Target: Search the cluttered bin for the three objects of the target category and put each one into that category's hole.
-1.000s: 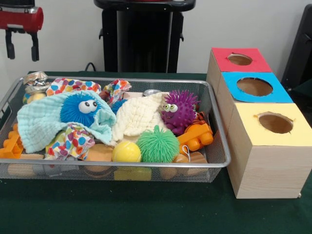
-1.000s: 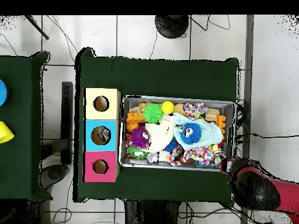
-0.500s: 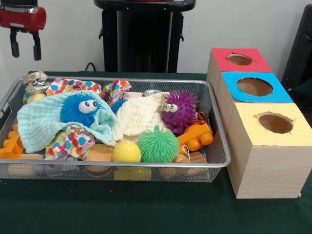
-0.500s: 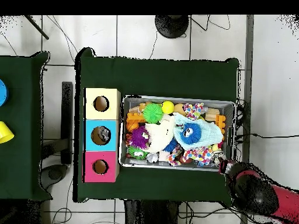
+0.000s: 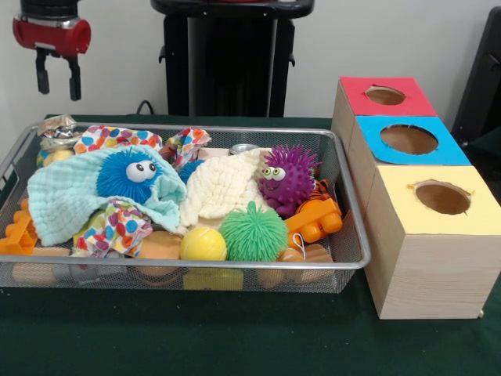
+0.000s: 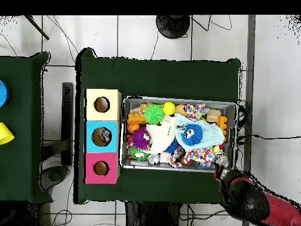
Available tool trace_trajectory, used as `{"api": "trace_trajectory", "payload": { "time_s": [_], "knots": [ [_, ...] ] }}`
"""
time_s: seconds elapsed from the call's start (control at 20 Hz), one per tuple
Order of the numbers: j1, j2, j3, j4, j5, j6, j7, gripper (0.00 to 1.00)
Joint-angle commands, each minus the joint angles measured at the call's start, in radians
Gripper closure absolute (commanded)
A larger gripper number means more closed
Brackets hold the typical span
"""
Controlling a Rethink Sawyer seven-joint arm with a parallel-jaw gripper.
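My gripper (image 5: 58, 77) hangs open and empty above the far left corner of the wire bin (image 5: 344, 188); overhead, the gripper (image 6: 222, 174) shows just outside the bin's (image 6: 179, 99) lower right corner. The bin holds a purple spiky toy (image 5: 286, 177), a green spiky ball (image 5: 252, 232), a yellow ball (image 5: 203, 244), a blue fuzzy toy (image 5: 127, 175) on a pale teal cloth (image 5: 63, 202), a cream cloth (image 5: 221, 188), dotted cloths (image 5: 109, 139), orange blocks (image 5: 315, 219) and wooden pieces. Three boxes stand beside it: red (image 5: 386, 95), blue (image 5: 409, 139) and yellow (image 5: 441, 197), each with a round hole.
A black pedestal (image 5: 227, 55) stands behind the bin. In the overhead view, a second green table (image 6: 17, 123) lies at the left with a blue and a yellow object at its edge. A black stand base (image 6: 173, 25) sits at the top.
The gripper has moved right along the bin's far edge, toward the bin's far left corner, and sits slightly lower than half a second ago. The bin's contents have not moved.
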Motion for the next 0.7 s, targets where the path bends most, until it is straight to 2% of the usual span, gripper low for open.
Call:
{"api": "trace_trajectory", "payload": {
  "time_s": [0.05, 0.4, 0.7],
  "knots": [
    [0.091, 0.101, -0.112, 0.051, 0.059, -0.144, 0.285, 0.00],
    [0.136, 0.198, -0.152, 0.026, 0.081, -0.237, 0.262, 0.00],
    [0.155, 0.231, -0.160, 0.024, 0.103, -0.265, 0.239, 0.00]
  ]
}}
